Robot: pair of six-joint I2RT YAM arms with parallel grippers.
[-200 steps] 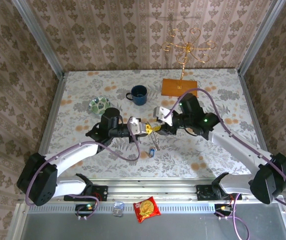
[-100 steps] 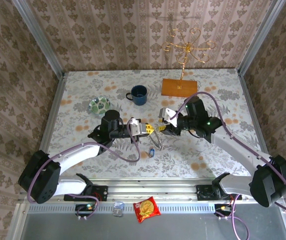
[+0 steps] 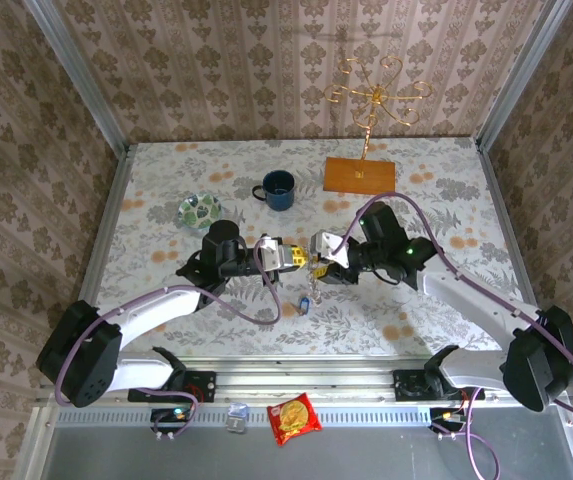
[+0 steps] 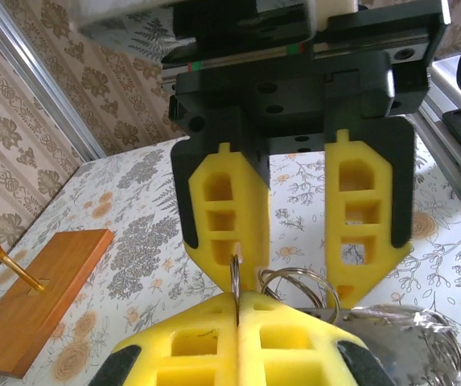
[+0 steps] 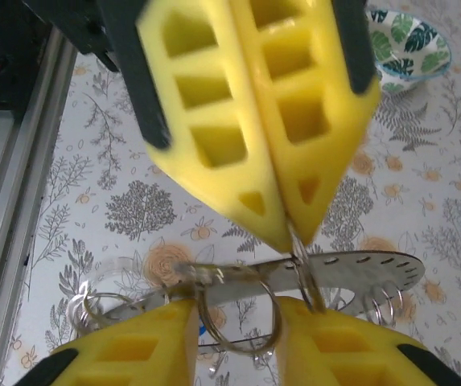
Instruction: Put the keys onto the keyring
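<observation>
My left gripper [image 3: 294,258] hangs over the middle of the table, shut on a thin wire ring [image 4: 236,281] seen edge-on between its yellow pads. That ring loops through the flat grey keyring [image 5: 375,272], which has slots and a coiled edge and hangs just below the left gripper [image 5: 290,237]. My right gripper [image 3: 317,256] faces it tip to tip. Its fingers [image 5: 133,354] stand apart, with a second small wire ring [image 5: 242,322] in the gap between them. A blue-headed key [image 3: 306,303] lies on the cloth just below both grippers.
A blue mug [image 3: 278,189] and a green-patterned dish [image 3: 199,210] stand behind the grippers. The gold wire stand [image 3: 374,95] rises from its wooden base [image 3: 359,174] at the back right. A red snack packet [image 3: 294,418] lies on the near rail.
My right gripper has come down and to the left until it meets the left gripper, and its fingers have narrowed. The left arm has barely moved.
</observation>
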